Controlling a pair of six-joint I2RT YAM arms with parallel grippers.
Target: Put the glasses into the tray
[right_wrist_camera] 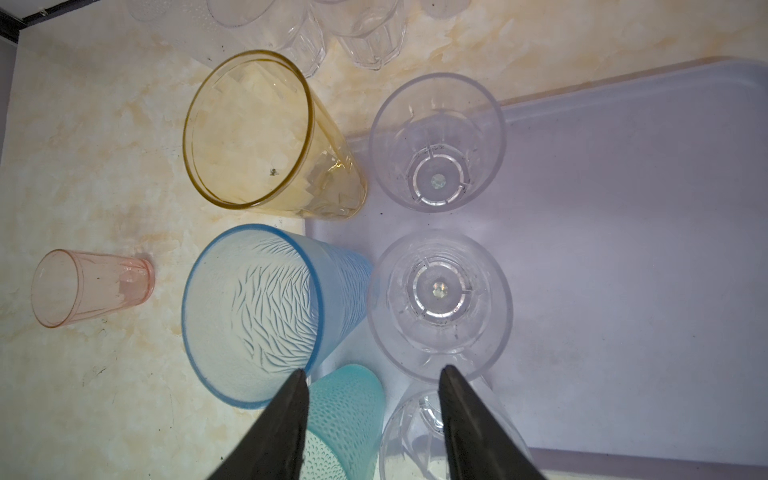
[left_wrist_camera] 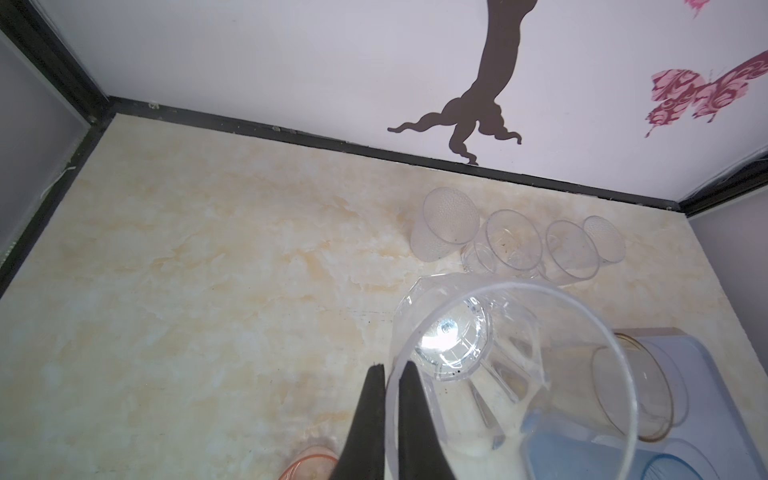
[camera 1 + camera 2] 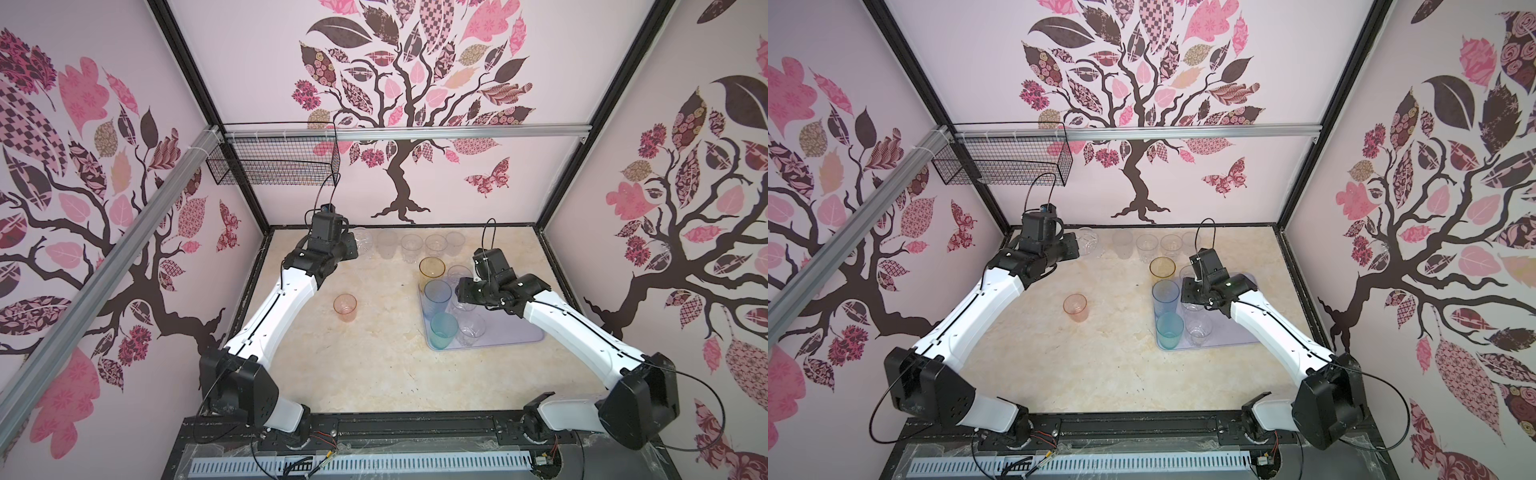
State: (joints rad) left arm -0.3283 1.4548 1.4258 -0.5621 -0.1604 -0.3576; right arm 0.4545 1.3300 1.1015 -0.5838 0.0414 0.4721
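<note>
My left gripper point(image 2: 392, 365) is shut on the rim of a clear faceted glass point(image 2: 511, 374), one finger inside and one outside. In both top views this glass point(image 3: 365, 241) is at the back left of the table. My right gripper point(image 1: 372, 372) stands open above the pale-lavender tray point(image 1: 623, 249), holding nothing. In the tray are a blue glass point(image 3: 437, 295), a teal glass point(image 3: 444, 330) and clear glasses point(image 1: 438, 291). An amber glass point(image 3: 432, 268) stands at the tray's far corner. A pink glass point(image 3: 345, 306) stands alone on the table. Several clear glasses point(image 3: 435, 245) line the back edge.
A black wire basket point(image 3: 274, 164) hangs from the aluminium rail at the back left, above the table. Patterned walls close in the marble-look table point(image 3: 374, 353) on three sides. Both arm bases sit at the front edge.
</note>
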